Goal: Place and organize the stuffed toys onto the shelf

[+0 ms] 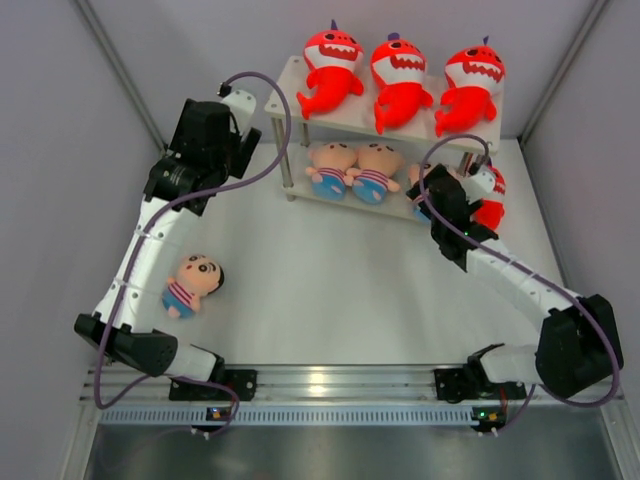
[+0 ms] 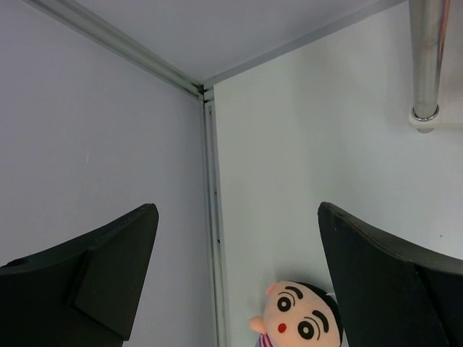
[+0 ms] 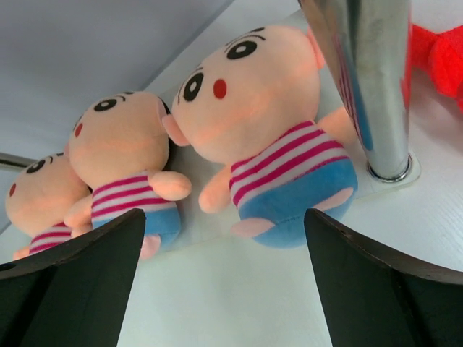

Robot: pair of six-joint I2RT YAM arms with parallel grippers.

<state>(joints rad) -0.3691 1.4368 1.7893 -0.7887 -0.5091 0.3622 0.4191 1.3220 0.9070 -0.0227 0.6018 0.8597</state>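
Overhead, red shark plushes (image 1: 398, 75) line the white two-tier shelf (image 1: 292, 80) at twelve o'clock; one peach striped-shirt boy doll (image 1: 192, 283) lies on the surface (image 1: 340, 280) at eight. Left wrist: left claw (image 2: 235, 217) apart, seemingly ready for it. Right wrist: right claw (image 3: 223, 217) apart, right at the shelved dolls (image 3: 260, 123) propped together.

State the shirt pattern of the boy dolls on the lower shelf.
Boy dolls' shirts: pink-and-white stripes; clearest in right wrist view.

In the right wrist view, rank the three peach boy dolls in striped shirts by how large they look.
1. Right-hand peach boy doll, beside the silver shelf leg.
2. Middle doll.
3. Left doll, partly hidden.
Nearness to the camera drives this order; their true sizes may match.
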